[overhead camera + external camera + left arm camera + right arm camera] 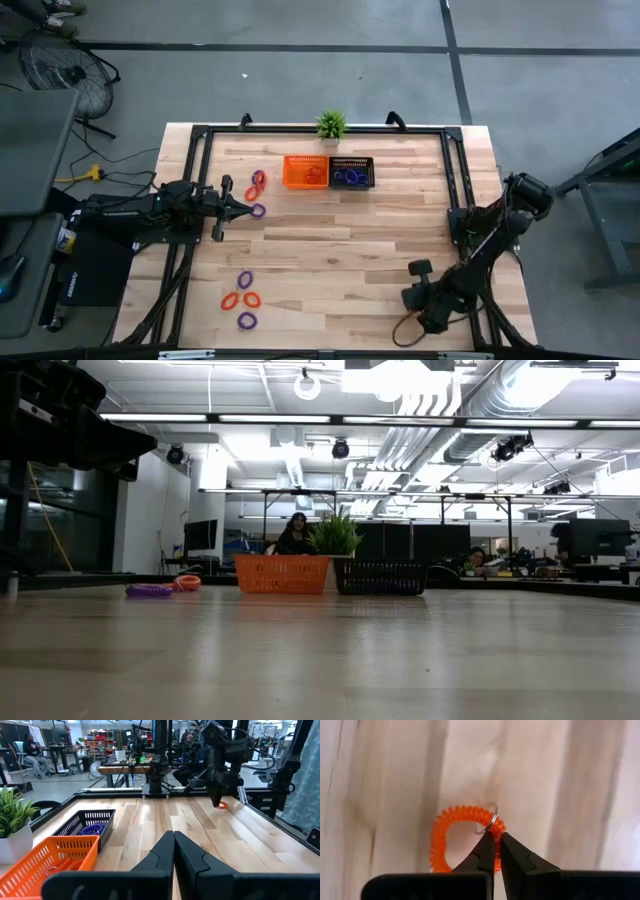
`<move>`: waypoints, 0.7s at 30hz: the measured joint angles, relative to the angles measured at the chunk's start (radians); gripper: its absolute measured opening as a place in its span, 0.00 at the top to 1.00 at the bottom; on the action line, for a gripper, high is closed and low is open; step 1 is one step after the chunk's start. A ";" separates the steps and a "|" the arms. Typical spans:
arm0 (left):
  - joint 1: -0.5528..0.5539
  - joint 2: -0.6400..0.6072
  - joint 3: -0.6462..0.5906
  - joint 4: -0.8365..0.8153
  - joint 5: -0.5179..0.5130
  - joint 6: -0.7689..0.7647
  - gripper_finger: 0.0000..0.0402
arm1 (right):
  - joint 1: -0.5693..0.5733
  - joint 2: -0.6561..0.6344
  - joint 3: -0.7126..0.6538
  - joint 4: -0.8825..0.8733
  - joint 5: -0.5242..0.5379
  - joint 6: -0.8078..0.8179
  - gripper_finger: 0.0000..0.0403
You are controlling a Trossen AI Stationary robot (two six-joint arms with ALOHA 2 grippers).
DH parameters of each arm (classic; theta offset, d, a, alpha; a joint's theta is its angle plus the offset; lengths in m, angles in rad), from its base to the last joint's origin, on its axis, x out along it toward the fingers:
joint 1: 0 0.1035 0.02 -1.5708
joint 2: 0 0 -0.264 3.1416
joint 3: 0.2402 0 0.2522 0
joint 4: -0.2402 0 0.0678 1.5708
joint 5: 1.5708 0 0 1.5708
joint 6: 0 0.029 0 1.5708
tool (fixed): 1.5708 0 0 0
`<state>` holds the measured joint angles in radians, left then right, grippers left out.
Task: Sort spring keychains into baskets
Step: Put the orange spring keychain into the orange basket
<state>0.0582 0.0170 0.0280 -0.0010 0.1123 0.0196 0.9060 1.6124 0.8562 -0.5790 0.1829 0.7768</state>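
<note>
An orange-red spring keychain [451, 827] with a small metal ring [490, 822] is in my right gripper [495, 838], which is shut on it near the table's near right corner [412, 298]. The left wrist view shows that gripper [219, 801] pointing steeply down with the keychain [222, 805] at its tip. My left gripper [250, 207] waits shut and level at the table's left. The orange basket [305, 172] and black basket [352, 172] stand side by side at the far edge. Loose keychains lie on the wood at the far left [258, 181] and the near left [245, 298]. My right gripper pinches the orange keychain's coil [500, 827] between its two fingertips, right beside the metal ring. The fingers come from above, pointing steeply down. The rest of the loop hangs out to one side of the fingers; whether it is clear of the table, I cannot tell.
A small green potted plant [332, 125] stands behind the baskets at the far edge. A black frame [455, 180] runs around the table. Bare wood [340, 250] lies between the baskets and my right gripper. People sit in the room beyond the table.
</note>
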 joint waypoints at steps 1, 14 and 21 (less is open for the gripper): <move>0.000 0.000 0.000 0.000 0.000 0.000 1.00 | -0.021 -0.012 0.000 -0.003 0.010 -0.006 0.99; 0.000 0.000 0.000 0.000 0.000 0.000 1.00 | -0.404 -0.177 0.005 0.007 0.036 -0.193 0.98; 0.000 0.000 0.000 0.000 0.000 0.000 1.00 | -0.612 -0.173 0.133 -0.009 0.034 -0.378 0.98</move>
<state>0.0586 0.0171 0.0279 -0.0010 0.1121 0.0199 0.2937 1.4399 0.9888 -0.5877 0.2166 0.3988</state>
